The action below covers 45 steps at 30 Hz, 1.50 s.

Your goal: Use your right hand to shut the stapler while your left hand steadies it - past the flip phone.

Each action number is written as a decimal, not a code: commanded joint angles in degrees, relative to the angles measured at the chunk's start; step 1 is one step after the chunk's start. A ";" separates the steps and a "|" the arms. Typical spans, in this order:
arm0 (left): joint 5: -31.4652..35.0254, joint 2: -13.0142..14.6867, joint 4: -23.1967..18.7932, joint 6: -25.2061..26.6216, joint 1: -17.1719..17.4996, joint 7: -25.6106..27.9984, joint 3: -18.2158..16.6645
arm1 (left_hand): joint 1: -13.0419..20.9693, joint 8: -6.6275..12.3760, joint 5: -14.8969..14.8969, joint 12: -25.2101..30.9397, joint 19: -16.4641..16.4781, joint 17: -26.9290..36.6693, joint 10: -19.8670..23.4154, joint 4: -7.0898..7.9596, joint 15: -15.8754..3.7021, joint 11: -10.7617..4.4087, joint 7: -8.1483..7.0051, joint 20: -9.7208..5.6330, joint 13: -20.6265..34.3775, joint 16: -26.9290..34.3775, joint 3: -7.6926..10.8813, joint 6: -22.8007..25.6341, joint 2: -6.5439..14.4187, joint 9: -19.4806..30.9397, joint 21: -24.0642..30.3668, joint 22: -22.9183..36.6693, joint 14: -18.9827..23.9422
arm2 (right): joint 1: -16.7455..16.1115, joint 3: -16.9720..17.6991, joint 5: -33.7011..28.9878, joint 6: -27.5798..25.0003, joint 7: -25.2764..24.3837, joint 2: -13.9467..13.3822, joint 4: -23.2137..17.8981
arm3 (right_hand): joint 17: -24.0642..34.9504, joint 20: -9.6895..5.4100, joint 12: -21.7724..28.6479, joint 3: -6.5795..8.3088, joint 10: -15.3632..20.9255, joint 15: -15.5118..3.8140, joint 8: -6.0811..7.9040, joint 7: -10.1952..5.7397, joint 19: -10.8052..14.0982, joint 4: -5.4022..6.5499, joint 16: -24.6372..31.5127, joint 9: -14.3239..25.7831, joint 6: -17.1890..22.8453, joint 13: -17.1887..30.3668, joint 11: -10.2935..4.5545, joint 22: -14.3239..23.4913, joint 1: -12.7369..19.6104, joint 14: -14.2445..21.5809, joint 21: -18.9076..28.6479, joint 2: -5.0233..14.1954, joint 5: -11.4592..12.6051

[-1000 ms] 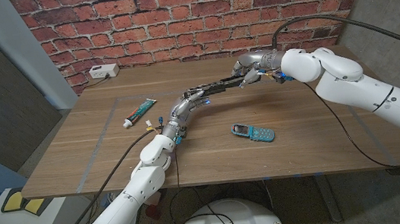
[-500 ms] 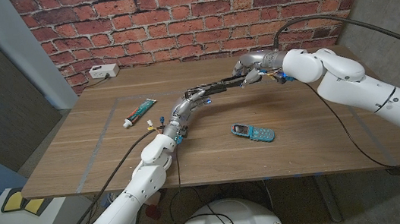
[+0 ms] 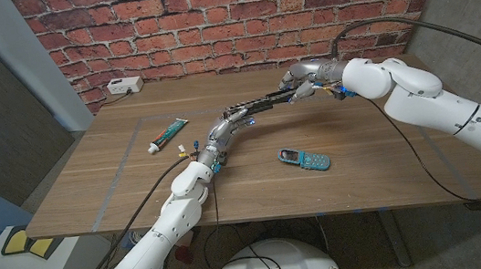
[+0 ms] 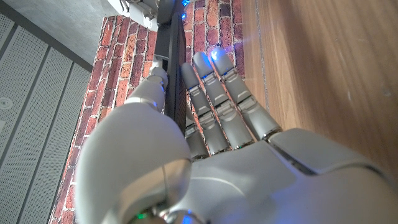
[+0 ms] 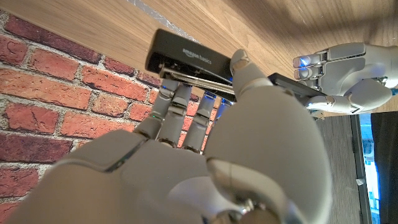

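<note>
The right hand point(image 5: 205, 134) grips the top arm of the long black stapler point(image 5: 193, 61); the left hand point(image 4: 211, 134) clasps its base. I would close it slowly, base held firm.

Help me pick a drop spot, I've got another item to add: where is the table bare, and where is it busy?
Bare wood lies right of the flip phone out to the table's right edge, and at front left below the toothpaste tube. It is crowded mid-table, where the left hand and right hand meet on the stapler.
</note>
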 commanded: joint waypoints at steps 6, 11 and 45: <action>0.19 -0.84 0.67 -0.06 -0.29 1.22 -0.21 | 6.30 0.76 -0.13 0.20 -0.32 0.28 0.41 3.01 -3.83 0.03 3.74 -2.13 0.23 -0.16 3.80 4.41 5.93 0.79 1.15 0.15 -0.43 | 0.25 -0.03 -0.53 1.05 -0.04 -0.71 0.89 | -9.30 -5.93 -5.40 1.72 -11.45 -8.90 0.13 -0.76 -5.74 2.12 -1.12 -2.04 -11.58 -2.61 0.98 -0.12 -2.72 -14.97 -5.61 -3.16 0.32; 0.59 -0.44 -0.01 0.44 -0.44 1.45 -0.07 | 6.30 0.86 -0.17 0.13 -0.48 0.43 0.57 2.92 -3.89 0.05 3.64 -2.19 0.29 -0.13 3.86 4.47 5.78 1.17 1.59 0.16 -0.39 | 0.83 -0.16 -0.73 0.85 1.32 -1.04 1.01 | -11.72 -2.96 -5.85 -0.04 -18.78 -8.47 -0.13 -1.00 -11.38 2.45 -0.63 -3.25 -16.04 -4.05 1.19 -0.41 -3.96 -24.59 -10.25 -3.81 0.26; -0.03 0.22 -0.15 0.77 -0.10 0.89 -0.43 | 5.99 0.61 -0.23 -0.45 -1.60 1.03 0.73 2.81 -3.90 -0.05 3.29 -2.31 0.63 -0.25 4.33 4.74 5.55 2.27 4.07 0.07 -0.41 | -7.76 10.06 16.78 -10.13 -9.68 -0.45 0.19 | -19.71 4.96 -3.04 -11.29 -22.10 -0.19 1.27 6.50 -1.51 13.87 3.79 -8.40 -23.44 -9.48 9.01 -0.08 -30.07 -22.10 -18.50 -3.24 -0.19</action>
